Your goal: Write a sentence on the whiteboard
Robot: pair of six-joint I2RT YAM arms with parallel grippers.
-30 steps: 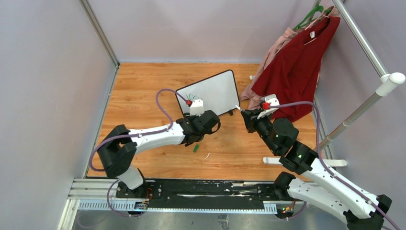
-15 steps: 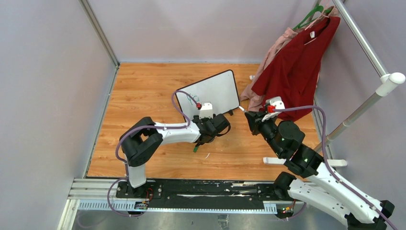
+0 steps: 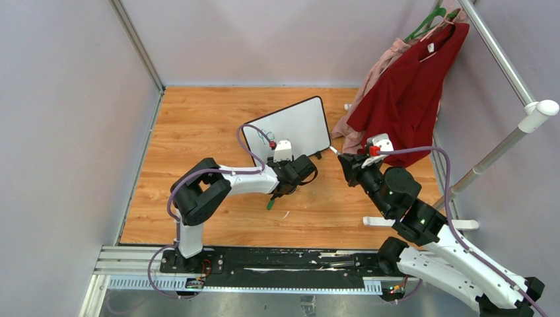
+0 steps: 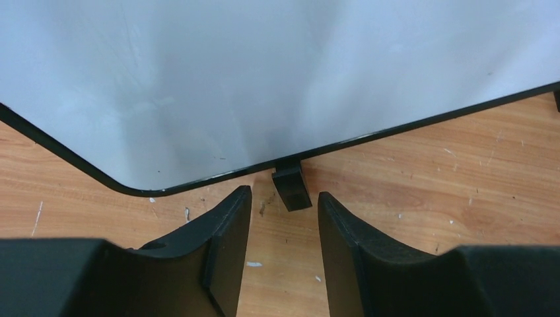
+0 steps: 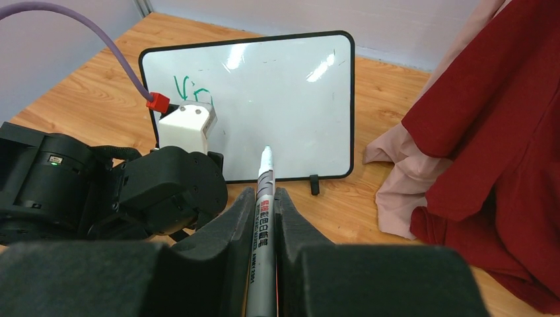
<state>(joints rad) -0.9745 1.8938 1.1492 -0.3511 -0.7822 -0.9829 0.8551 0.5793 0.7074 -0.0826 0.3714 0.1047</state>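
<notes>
**A:** How far along is the writing?

**B:** Barely begun, I'm judging. The whiteboard (image 3: 300, 125) is standing on the wooden counter (image 3: 198, 125), leaning back. Only a few green strokes of the sentence (image 5: 188, 89) are showing, near the corner that is upper left in the right wrist view. I'm not making out a single letter from them. The rest of the board is showing blank.

**A:** Which arm is holding the pen?

**B:** The right end effector (image 5: 264, 195) is clamping the marker (image 5: 265, 165) by its barrel. The tip is pointing at the lower middle of the board and hanging short of it, not touching.

**A:** And the left?

**B:** The left end effector (image 4: 282, 205) is sitting low at the board's bottom edge. Its fingers are standing apart and gripping nothing. One little black foot (image 4: 291, 187) of the board is lying just ahead of the gap. My guess is that it's getting ready to steady the board.

**A:** So what is remaining?

**B:** Nearly all the lettering. The marker is needing to reach the surface first.
</notes>
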